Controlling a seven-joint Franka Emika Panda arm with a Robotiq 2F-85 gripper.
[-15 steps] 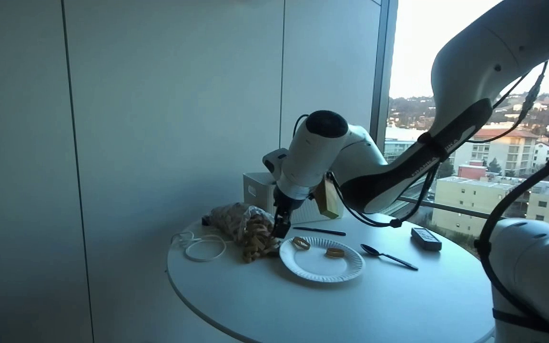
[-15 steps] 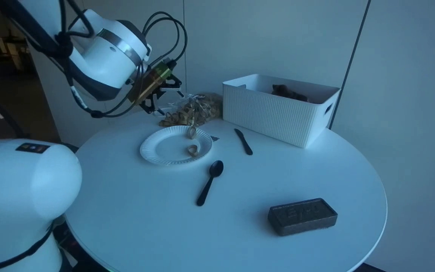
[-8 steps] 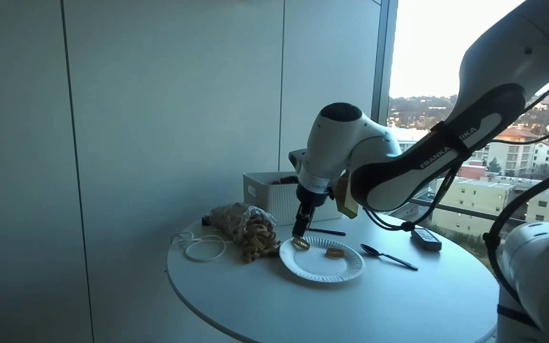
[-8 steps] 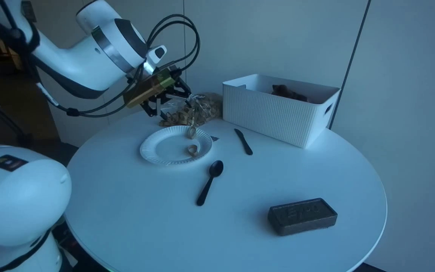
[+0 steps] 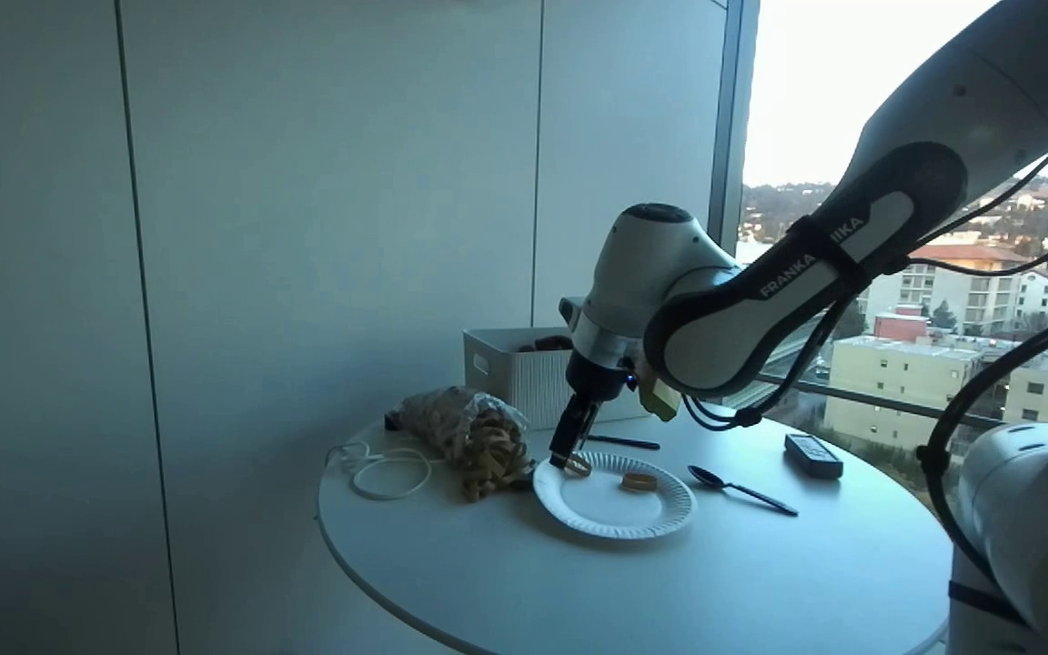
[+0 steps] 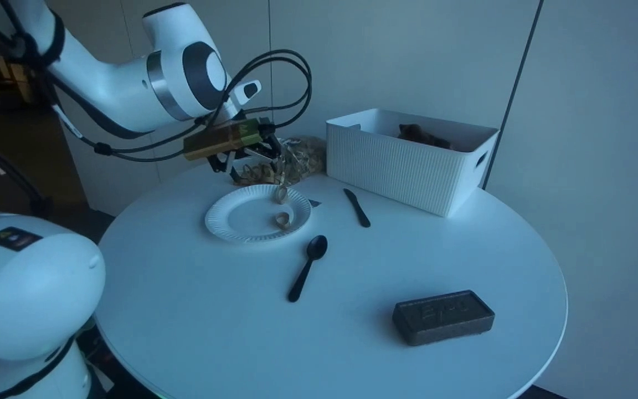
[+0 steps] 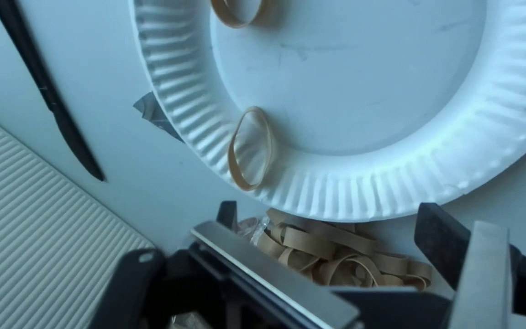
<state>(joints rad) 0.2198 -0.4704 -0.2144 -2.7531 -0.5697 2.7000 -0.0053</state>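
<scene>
Clearly, the gripper was spread wide near the paper plate, on which two rubber bands were seen. Beside the plate, a spoon was shown in both exterior views only.

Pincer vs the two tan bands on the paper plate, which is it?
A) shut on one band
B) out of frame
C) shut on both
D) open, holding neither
D: in the wrist view the pincer stands open, and the nearer band and the farther band both rest on the plate, neither in its grip.
</scene>
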